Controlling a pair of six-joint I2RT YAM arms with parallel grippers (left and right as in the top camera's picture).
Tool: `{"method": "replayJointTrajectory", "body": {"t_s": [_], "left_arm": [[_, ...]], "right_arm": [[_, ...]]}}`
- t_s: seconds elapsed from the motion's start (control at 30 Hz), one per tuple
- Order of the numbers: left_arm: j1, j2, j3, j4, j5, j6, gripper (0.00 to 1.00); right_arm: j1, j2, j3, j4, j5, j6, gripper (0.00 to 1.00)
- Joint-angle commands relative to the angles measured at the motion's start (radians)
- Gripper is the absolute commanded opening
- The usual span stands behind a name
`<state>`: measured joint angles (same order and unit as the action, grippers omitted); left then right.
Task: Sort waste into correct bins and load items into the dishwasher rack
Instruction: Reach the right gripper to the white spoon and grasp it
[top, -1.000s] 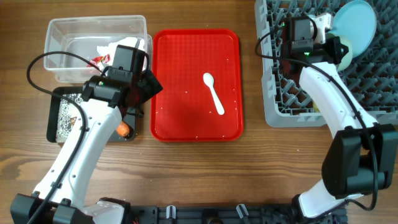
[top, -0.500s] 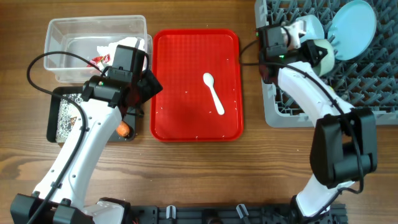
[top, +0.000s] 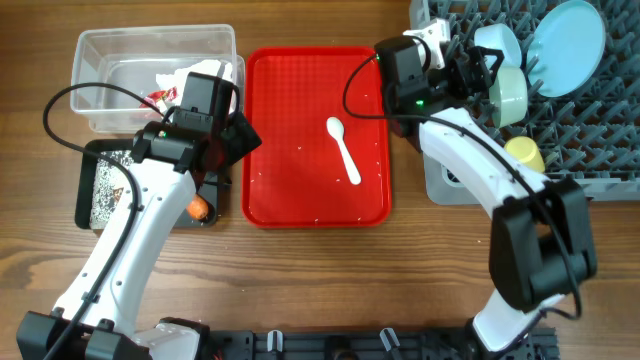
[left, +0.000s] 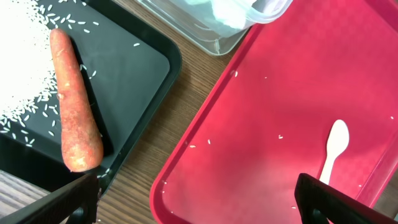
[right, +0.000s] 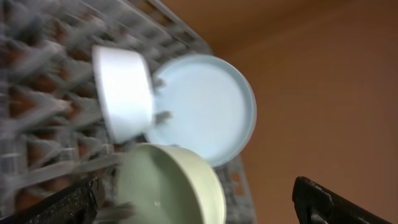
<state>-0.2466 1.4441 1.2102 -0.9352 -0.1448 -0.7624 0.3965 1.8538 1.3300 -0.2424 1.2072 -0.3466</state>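
White plastic spoon (top: 344, 150) lies flat on the red tray (top: 290, 190), just ahead of one fingertip of our left gripper (left: 196, 186), whose jaws stand apart, empty. We judge it light, stiff and slick: pinch the handle mid-length. Our right gripper (right: 194, 186) gapes too.

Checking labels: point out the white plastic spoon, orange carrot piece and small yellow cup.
white plastic spoon (top: 346, 156), overhead view, middle of handle
orange carrot piece (left: 74, 104), left wrist view, middle
small yellow cup (top: 524, 155), overhead view, its side
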Motion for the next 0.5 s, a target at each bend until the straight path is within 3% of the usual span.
{"method": "replayJointTrajectory", "body": {"t_s": [0.0, 0.1, 0.17, 0.33, 0.43, 0.47], "left_arm": [[0.002, 0.008, 0.0, 0.002, -0.013, -0.005, 1.0], [0.002, 0.008, 0.0, 0.002, -0.013, -0.005, 1.0], [0.002, 0.008, 0.0, 0.002, -0.013, -0.005, 1.0], [0.002, 0.008, 0.0, 0.002, -0.013, -0.005, 1.0], [0.002, 0.008, 0.0, 0.002, -0.013, -0.005, 1.0], [0.002, 0.008, 0.0, 0.002, -0.013, -0.005, 1.0]], "right_arm": [[0.133, -0.106, 0.007, -0.1, -0.421, 0.101, 1.0], [0.209, -0.105, 0.006, -0.192, -1.007, 0.203, 1.0], [0.209, -0.105, 0.006, -0.215, -1.134, 0.218, 1.0], [0.206, -0.064, -0.011, -0.362, -1.219, 0.249, 0.97], [0.193, 0.012, -0.03, -0.299, -1.2, 0.248, 0.8], [0.18, 0.052, -0.03, -0.251, -1.202, 0.25, 0.7]]}}
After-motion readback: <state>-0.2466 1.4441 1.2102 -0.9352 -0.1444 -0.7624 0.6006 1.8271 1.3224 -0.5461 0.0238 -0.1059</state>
